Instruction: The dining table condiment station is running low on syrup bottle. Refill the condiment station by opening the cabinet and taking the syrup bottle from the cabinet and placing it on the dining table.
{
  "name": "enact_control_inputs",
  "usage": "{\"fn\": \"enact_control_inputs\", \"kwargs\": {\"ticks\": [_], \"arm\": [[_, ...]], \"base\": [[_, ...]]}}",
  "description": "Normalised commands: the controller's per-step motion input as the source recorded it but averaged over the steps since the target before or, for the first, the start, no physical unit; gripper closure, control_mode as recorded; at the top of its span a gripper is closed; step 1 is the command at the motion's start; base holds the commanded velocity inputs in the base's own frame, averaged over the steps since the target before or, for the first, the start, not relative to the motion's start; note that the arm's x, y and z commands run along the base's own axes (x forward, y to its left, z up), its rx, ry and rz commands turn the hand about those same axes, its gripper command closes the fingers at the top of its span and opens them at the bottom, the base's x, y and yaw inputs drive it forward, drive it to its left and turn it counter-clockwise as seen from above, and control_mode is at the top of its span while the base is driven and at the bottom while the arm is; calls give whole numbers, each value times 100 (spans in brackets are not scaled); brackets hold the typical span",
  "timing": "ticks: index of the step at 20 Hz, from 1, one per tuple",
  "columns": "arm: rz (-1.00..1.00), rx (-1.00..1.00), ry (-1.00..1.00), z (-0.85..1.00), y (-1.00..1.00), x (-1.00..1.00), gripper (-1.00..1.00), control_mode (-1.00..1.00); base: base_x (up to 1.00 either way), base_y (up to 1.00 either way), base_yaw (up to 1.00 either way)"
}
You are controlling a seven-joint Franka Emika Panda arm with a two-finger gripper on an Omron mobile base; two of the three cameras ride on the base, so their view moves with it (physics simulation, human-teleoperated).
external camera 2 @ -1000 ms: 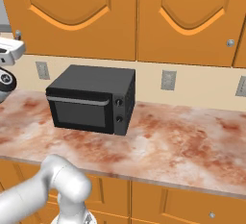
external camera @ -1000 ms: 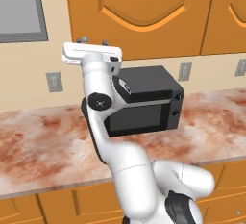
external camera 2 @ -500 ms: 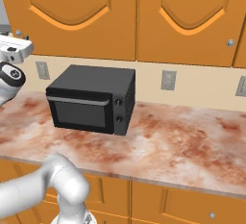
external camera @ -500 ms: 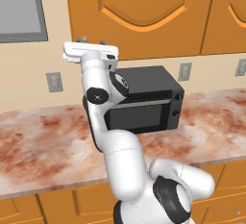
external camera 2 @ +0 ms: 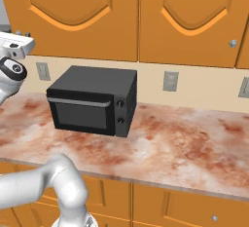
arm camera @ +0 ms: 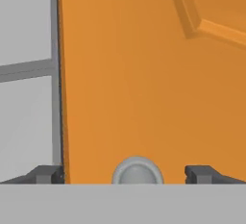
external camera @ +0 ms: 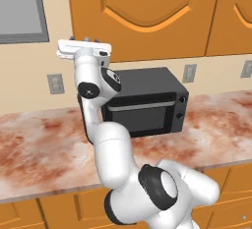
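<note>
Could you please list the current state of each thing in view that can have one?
cabinet: door shut, its round silver knob between the finger tips, not yet gripped.
gripper: open, raised in front of the door's lower corner.
microwave: door shut, standing on the marbled counter.
neighbouring cabinet: door shut.

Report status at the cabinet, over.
Tool open, fingertips either side of the knob, nothing gripped. Cabinet door shut; syrup bottle unseen. Nothing between tool and knob.
</note>
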Motion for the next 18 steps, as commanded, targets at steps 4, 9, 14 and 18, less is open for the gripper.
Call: {"fn": "enact_control_inputs", "kwargs": {"ticks": [4,9,14,18], "arm": [[0,0,5,-1,13,25,-100,-100],[0,0,2,0,15,26,100,-100],[1,0,0,-2,3,13,100,-100],[10,0,-5,-12,-1,1,100,-100]], "base": [[0,0,0],[0,0,0],[0,0,0],[0,0,0]]}}
